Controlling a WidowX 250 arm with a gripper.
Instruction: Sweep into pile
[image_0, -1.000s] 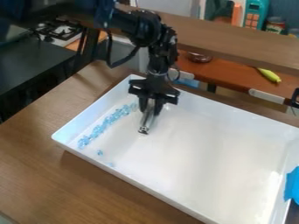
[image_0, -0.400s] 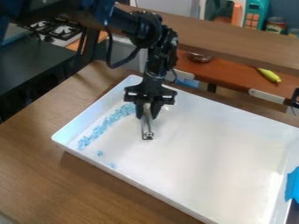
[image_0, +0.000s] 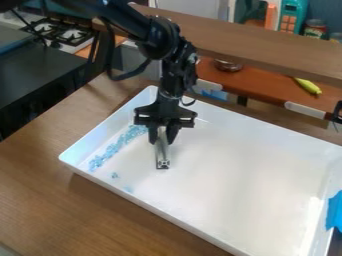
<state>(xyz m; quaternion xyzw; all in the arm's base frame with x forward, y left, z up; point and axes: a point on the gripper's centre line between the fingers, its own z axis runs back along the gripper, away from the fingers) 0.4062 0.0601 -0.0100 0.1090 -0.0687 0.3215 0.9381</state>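
In the camera view, we see the gripper (image_0: 162, 139) pinching a shiny metal bar (image_0: 162, 156) that points down below it. The blue bits (image_0: 113, 148) lie in a long row in the white tray (image_0: 234, 175), to the gripper's left as we look. Lower than the gripper, we see small bits (image_0: 115, 175) apart from the row. Far behind it is something yellow (image_0: 308, 86).

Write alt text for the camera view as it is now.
A black robot arm's end effector holds a metal bar upright-ish over a white tray, beside a band of pale blue pieces along the tray's left side; the tray sits on a wooden table.
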